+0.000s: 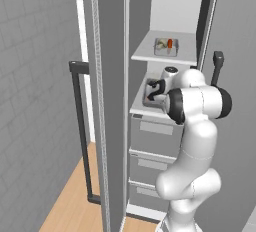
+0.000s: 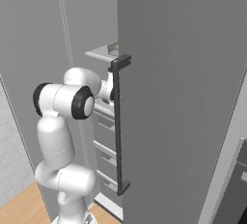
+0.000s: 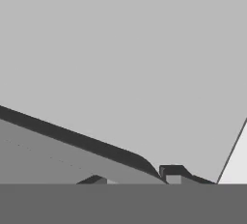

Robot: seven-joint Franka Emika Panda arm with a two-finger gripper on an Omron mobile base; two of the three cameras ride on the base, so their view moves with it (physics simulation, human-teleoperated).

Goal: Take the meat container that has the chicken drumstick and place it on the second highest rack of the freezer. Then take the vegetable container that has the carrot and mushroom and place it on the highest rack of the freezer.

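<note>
Freezer (image 1: 112, 101) fills the middle of the left base view, a tall grey cabinet standing open, its door edge running down the centre with a dark vertical bar handle (image 1: 80, 131) at left. On the highest rack (image 1: 187, 53), in the upper right of that frame, sits a clear vegetable container (image 1: 165, 47) with the orange carrot (image 1: 170, 43) upright in it; pale contents beside the carrot are too small to name. Just below, on the second shelf (image 1: 142, 107), a grey meat container (image 1: 151, 92) rests at mid-frame, its contents hidden by the arm. The gripper (image 1: 156, 91) reaches into or against this container; whether the fingers pinch its rim or stand apart from it I cannot tell. Grey drawers (image 1: 152, 136) stack beneath. In the right base view the second door (image 2: 178, 97) covers most of the frame, its bar handle (image 2: 118, 126) crossing the wrist.
</note>
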